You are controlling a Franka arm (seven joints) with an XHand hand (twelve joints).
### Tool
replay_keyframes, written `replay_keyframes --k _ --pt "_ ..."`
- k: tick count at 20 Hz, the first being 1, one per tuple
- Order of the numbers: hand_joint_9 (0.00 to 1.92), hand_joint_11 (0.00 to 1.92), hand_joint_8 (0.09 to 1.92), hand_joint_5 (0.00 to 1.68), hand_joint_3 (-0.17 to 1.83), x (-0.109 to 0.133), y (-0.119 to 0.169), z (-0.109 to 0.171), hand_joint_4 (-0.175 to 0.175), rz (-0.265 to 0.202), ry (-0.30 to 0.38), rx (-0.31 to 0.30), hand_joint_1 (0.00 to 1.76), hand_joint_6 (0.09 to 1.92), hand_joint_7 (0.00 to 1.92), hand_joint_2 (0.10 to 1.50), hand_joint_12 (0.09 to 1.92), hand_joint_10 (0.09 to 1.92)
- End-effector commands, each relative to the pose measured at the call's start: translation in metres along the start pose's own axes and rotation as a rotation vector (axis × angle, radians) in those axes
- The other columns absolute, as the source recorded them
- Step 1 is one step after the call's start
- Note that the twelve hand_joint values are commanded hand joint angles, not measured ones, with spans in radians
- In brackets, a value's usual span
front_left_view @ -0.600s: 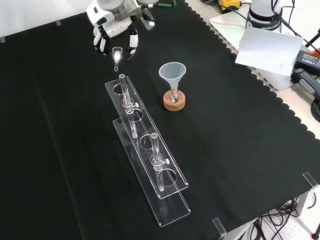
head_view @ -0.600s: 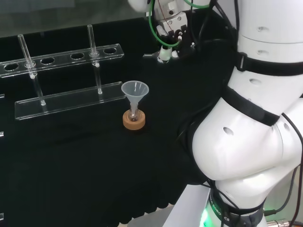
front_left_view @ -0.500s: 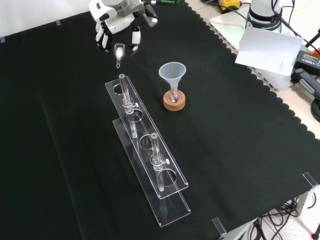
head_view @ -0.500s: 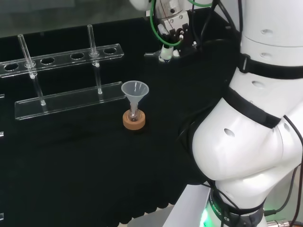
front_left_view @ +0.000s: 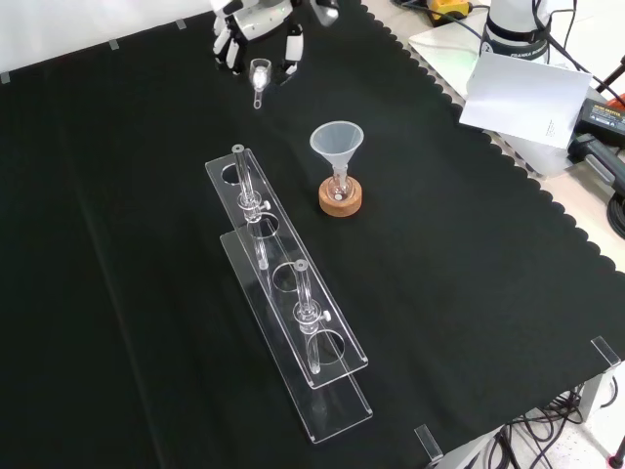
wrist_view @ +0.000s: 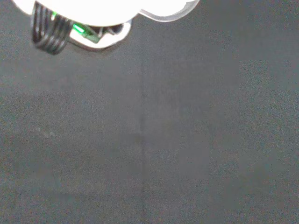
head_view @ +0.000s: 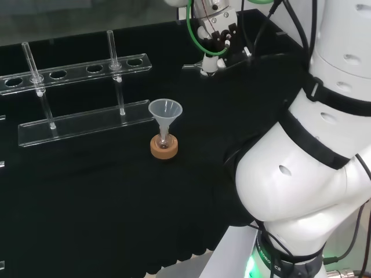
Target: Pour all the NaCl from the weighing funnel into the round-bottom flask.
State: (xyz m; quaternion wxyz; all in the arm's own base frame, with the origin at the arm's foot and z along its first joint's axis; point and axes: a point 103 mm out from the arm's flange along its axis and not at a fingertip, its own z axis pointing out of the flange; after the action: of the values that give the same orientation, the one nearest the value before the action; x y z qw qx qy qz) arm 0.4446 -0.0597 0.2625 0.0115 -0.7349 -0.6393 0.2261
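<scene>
in the front view a clear acrylic rack (front_left_view: 289, 322) with two upright glass tubes runs from about seven o'clock up toward the middle, and at eleven o'clock the hand (front_left_view: 256, 21) has its fingers curled down around the weighing funnel (front_left_view: 259, 76), a small clear scoop with a short spout, held above the cloth. right of the rack, near the middle, the round-bottom flask (front_left_view: 340, 189) sits on a cork ring (front_left_view: 341, 199) with a translucent plastic funnel (front_left_view: 337, 143) in its neck, well apart from the hand. at two o'clock lies a white sheet (front_left_view: 522, 94) whose faint marks cannot be read.

Arm (head_view: 307, 191): glossy white rounded links, black bands at the joints, small round screw recesses, green light at the base. Green cables (head_view: 197, 43) loop near the wrist. Hand (front_left_view: 256, 21): white shells, black finger segments.
</scene>
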Motion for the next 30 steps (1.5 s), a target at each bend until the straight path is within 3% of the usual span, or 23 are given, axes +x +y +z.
replay_keyframes --k 1,16,23,30 --pt "0.95 0.79 0.67 1.24 0.78 0.008 -0.038 -0.004 0.123 -0.002 -0.019 0.043 1.14 0.79 0.61 0.61 1.05 0.33" --pt "0.95 0.80 0.67 1.24 0.78 0.053 -0.095 -0.017 0.122 -0.051 -0.060 0.069 1.14 0.79 0.60 0.61 1.05 0.33" --pt "0.95 0.80 0.67 1.23 0.78 0.063 -0.100 -0.009 0.118 -0.057 -0.091 0.094 1.14 0.80 0.60 0.61 1.05 0.33" --pt "0.95 0.80 0.67 1.23 0.78 0.070 -0.093 0.004 0.115 -0.063 -0.164 0.137 1.14 0.80 0.60 0.61 1.05 0.33"
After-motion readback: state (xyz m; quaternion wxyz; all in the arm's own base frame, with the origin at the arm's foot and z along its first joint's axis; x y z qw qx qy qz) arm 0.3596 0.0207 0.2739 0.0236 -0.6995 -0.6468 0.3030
